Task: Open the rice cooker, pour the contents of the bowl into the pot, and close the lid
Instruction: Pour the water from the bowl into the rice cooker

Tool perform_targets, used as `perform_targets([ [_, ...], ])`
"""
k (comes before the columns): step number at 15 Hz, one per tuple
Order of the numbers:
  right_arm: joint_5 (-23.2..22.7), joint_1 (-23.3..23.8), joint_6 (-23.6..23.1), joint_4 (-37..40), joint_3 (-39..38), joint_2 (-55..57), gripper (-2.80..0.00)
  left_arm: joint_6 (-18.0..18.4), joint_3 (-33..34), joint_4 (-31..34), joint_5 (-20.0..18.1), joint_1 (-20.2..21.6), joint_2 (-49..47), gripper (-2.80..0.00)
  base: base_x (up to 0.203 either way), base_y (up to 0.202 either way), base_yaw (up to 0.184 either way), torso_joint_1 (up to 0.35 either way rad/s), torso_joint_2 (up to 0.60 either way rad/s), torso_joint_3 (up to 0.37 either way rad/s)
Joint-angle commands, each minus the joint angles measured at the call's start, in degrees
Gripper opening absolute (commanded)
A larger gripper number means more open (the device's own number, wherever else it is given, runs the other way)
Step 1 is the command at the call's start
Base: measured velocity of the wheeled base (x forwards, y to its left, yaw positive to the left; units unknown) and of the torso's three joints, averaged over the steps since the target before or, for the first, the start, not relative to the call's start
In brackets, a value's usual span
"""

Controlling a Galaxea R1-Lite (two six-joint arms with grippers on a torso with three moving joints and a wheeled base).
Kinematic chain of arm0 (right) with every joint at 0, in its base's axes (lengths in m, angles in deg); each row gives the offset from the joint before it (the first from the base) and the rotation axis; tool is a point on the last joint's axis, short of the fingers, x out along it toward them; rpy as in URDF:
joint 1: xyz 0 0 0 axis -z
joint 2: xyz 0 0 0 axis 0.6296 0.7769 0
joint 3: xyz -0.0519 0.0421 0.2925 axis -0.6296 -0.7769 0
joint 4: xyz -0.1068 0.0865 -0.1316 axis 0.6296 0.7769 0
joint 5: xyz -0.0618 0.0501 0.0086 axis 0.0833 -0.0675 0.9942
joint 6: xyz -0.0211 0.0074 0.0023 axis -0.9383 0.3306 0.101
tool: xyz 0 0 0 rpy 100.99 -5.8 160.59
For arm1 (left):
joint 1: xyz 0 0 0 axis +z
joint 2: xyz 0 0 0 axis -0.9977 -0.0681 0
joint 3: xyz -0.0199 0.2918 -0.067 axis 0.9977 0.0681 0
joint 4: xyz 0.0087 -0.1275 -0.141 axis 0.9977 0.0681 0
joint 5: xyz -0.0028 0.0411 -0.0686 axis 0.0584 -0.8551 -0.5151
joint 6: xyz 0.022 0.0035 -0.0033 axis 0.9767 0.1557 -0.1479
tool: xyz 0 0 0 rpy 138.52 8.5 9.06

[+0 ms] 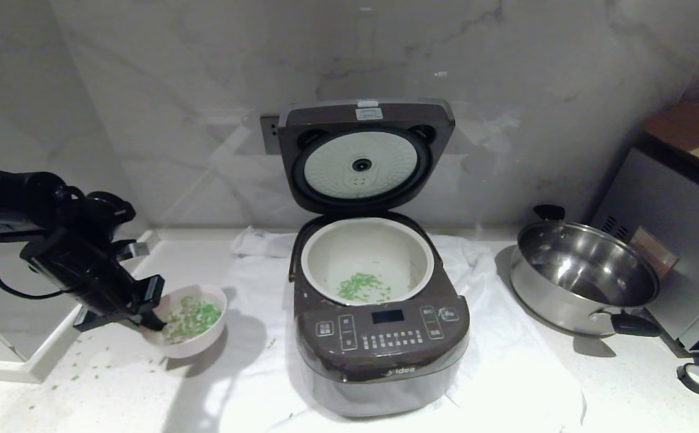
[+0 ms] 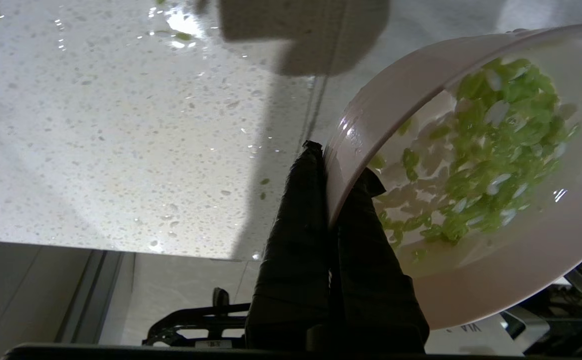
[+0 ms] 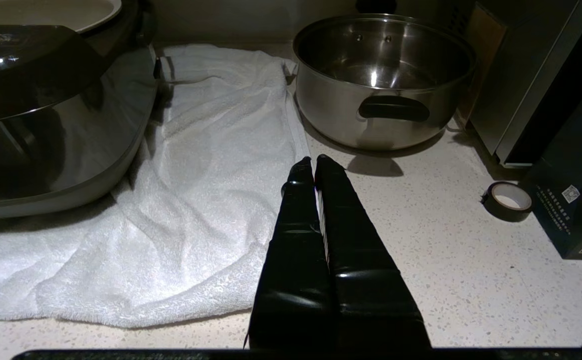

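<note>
The lid of the rice cooker stands upright against the wall, its pale round inner plate facing me, so the opening step is done. A small heap of green bits already lies on the floor of the cream pot, yet the bowl is far from empty, so I judge the pouring only partly finished, with the lid closing to come after. My left gripper pinches the bowl's rim, one finger inside and one outside, at the bowl's side away from the cooker; the bowl sits low over the counter to the cooker's left, near but apart from it. It is shallow, pale pink outside and white inside, with the contents, chopped bright-green pieces, spread across its floor. Stray bits dot the counter nearby. My right gripper idles with fingers pressed together over the counter between the white towel and the steel pan.
</note>
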Motion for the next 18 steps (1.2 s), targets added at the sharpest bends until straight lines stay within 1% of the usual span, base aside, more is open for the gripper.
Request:
perform_targets([
  [1, 0.0, 0.0, 0.0, 0.0, 0.0, 0.0, -2.8, -0.1, -3.9, 2.5, -0.9, -0.6, -1.2, -2.8, 0.0, 0.0, 0.0, 0.0, 0.0, 0.0],
  [2, 0.0, 0.0, 0.0, 0.0, 0.0, 0.0, -2.8, -0.1, -5.7, 4.1, -1.1, -0.8, -1.5, -2.8, 0.0, 0.0, 0.0, 0.0, 0.0, 0.0],
  [5, 0.0, 0.0, 0.0, 0.0, 0.0, 0.0, -2.8, -0.2, -11.9, 9.2, -3.2, -1.6, -2.3, -2.8, 0.0, 0.0, 0.0, 0.0, 0.0, 0.0],
  [9, 0.0, 0.0, 0.0, 0.0, 0.0, 0.0, -2.8, -0.3, -21.0, 15.6, -3.4, -3.0, -4.5, -2.8, 0.0, 0.0, 0.0, 0.0, 0.0, 0.0],
  [12, 0.0, 0.0, 0.0, 0.0, 0.0, 0.0, -2.8, -1.6, -24.0, 17.0, -3.4, -4.9, -4.6, -2.8, 0.0, 0.0, 0.0, 0.0, 0.0, 0.0],
  [15, 0.0, 0.0, 0.0, 0.0, 0.0, 0.0, -2.8, -1.9, -26.9, 19.3, -3.4, -6.0, -4.6, -2.8, 0.0, 0.0, 0.0, 0.0, 0.0, 0.0],
  [18, 0.0, 0.0, 0.0, 0.0, 0.0, 0.0, -2.8, -3.2, -27.7, 19.4, -3.4, -8.3, -4.3, -2.8, 0.0, 0.0, 0.0, 0.0, 0.0, 0.0],
])
